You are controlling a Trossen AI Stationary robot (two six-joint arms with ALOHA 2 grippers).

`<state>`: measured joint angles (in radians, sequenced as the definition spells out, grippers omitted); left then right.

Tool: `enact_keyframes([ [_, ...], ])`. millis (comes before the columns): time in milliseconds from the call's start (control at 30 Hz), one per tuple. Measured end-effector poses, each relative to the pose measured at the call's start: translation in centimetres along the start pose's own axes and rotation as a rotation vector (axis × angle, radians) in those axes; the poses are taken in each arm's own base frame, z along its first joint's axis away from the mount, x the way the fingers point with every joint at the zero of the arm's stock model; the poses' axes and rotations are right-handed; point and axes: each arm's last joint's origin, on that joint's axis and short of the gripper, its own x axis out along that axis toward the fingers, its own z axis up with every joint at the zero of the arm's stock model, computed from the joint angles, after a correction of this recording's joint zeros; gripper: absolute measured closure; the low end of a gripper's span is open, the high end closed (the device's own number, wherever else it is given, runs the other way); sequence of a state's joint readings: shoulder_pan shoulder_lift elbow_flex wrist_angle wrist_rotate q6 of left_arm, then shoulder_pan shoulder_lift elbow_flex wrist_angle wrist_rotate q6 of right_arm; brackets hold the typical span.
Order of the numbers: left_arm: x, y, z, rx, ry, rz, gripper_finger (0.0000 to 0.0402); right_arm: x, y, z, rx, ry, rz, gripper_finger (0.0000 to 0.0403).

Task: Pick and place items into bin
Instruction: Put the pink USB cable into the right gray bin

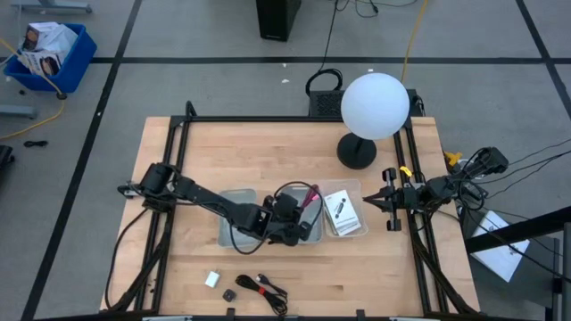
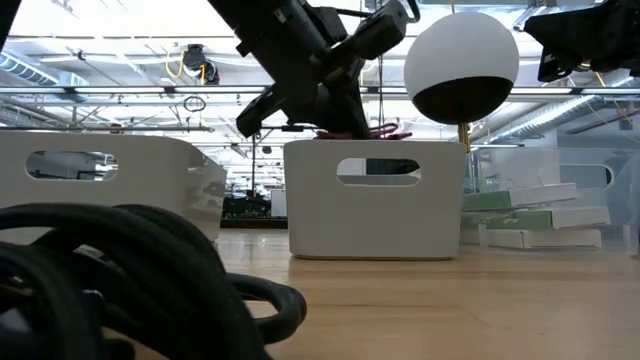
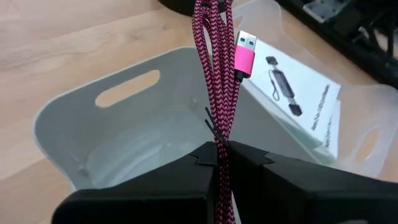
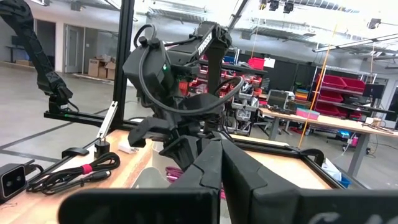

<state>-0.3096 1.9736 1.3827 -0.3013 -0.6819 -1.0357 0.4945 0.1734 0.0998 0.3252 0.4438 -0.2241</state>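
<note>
Clenched between the left pincer's fingers, a dark-red braided cable with a pink USB plug hangs over the open grey bin at the middle of the worktop, not yet let go. Just beside it, a clear bin already holds white cards with black print. Still outside, on the worktop's near edge, lie a white block, a tiny black piece and a black cable. The right pincer waits at the worktop's right rim with fingers pressed together and empty. By this judgement the task is roughly half done.
</note>
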Motion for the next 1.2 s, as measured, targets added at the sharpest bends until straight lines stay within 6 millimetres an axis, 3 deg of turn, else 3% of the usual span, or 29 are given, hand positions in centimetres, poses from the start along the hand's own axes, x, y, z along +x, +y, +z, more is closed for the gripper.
enact_keyframes([
  [967, 1.0, 0.5, -1.6, 0.104, 0.112, 0.016, 0.0382, 0.0, 0.0, 0.0, 0.0, 0.0, 0.0, 0.0403],
  [1200, 1.0, 0.5, -1.7, 0.121, 0.125, 0.01, 0.0332, 0.0, 0.0, 0.0, 0.0, 0.0, 0.0, 0.0403],
])
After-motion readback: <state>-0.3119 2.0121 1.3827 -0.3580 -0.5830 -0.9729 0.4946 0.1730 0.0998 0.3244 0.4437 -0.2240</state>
